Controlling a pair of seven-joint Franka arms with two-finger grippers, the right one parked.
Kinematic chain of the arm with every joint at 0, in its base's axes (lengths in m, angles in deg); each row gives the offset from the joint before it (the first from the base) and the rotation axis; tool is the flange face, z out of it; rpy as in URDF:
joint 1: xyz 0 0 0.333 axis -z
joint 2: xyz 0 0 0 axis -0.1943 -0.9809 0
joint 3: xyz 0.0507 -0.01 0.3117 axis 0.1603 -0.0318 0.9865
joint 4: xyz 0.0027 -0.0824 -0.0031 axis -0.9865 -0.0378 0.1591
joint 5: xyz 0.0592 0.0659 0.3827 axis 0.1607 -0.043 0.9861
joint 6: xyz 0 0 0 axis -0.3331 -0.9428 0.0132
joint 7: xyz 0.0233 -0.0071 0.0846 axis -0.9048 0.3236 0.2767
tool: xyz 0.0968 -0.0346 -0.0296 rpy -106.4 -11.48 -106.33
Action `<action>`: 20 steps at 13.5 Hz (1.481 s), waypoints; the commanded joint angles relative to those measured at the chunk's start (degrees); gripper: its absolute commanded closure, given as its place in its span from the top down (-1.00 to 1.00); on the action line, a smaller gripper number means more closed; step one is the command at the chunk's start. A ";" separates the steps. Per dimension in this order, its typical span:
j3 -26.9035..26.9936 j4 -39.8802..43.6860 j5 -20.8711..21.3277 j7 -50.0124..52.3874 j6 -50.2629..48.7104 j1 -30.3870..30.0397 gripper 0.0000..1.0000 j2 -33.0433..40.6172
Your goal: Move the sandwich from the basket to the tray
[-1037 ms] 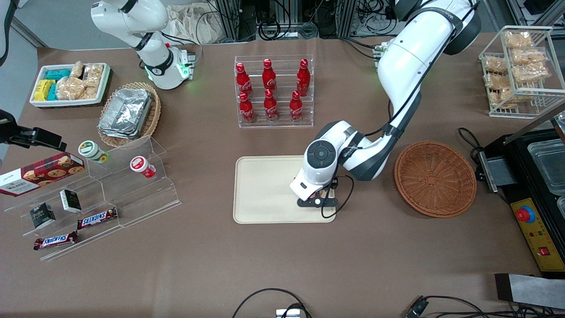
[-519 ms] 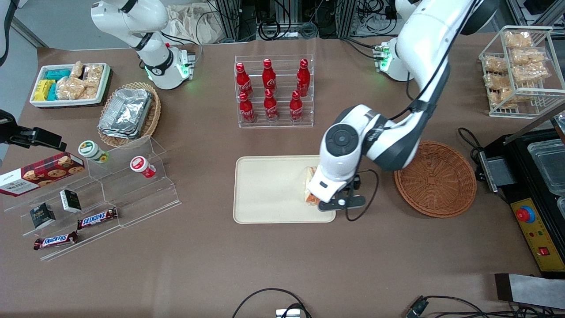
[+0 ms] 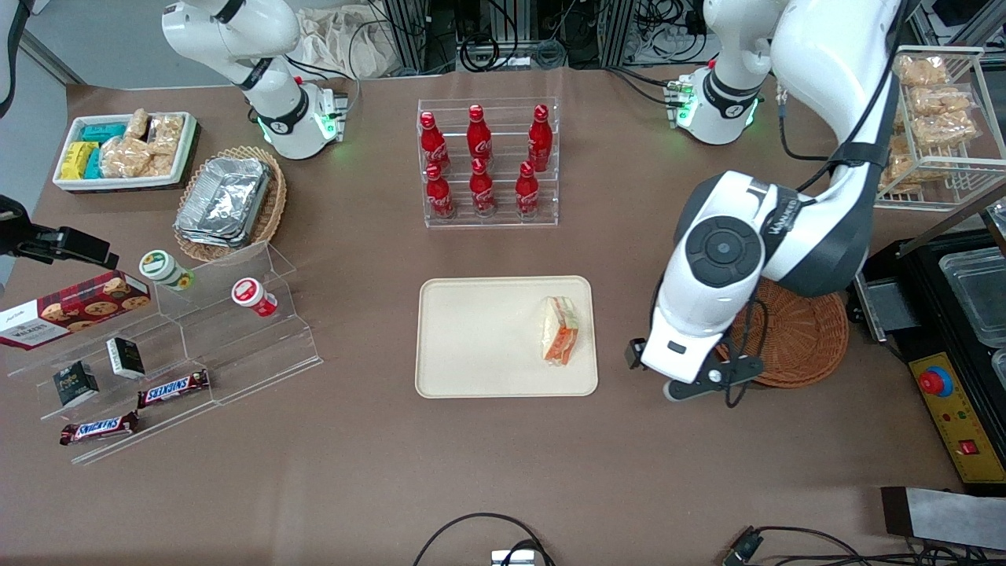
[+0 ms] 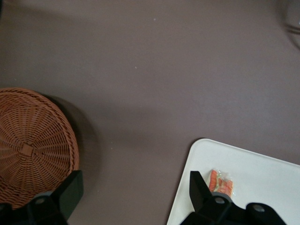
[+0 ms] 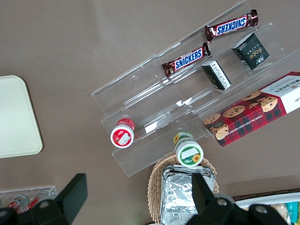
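Sandwich (image 3: 560, 341) lies on tray (image 3: 479, 338), near the edge toward basket (image 3: 802, 346). Gripper (image 4: 136, 197) hangs above bare table (image 3: 503, 464) betw. tray and basket, fingers (image 4: 199, 190) spread wide, holding nothing. Arm's wrist covers part of basket in front view. Bottle rack (image 3: 487, 161) w/ red bottles stands farther from front camera than tray; nothing lies betw. gripper and sandwich.

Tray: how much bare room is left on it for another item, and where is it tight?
The tray is bare from its middle to the end nearer the parked arm. The sandwich lies near the end facing the basket. The open gripper hangs over the table between tray and basket, empty, so that strip is tight.
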 commanded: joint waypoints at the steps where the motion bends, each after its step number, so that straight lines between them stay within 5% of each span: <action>1: -0.39 0.15 -0.81 -0.75 -2.16 -2.61 1.00 2.12; 10: 1.09 -0.90 -1.25 -8.22 -8.05 -3.32 1.00 6.24; 17: 9.35 -10.47 -12.40 -29.73 -8.57 -7.81 1.00 19.77; 20: 12.52 -12.51 -13.74 -37.31 -12.86 -7.81 1.00 25.05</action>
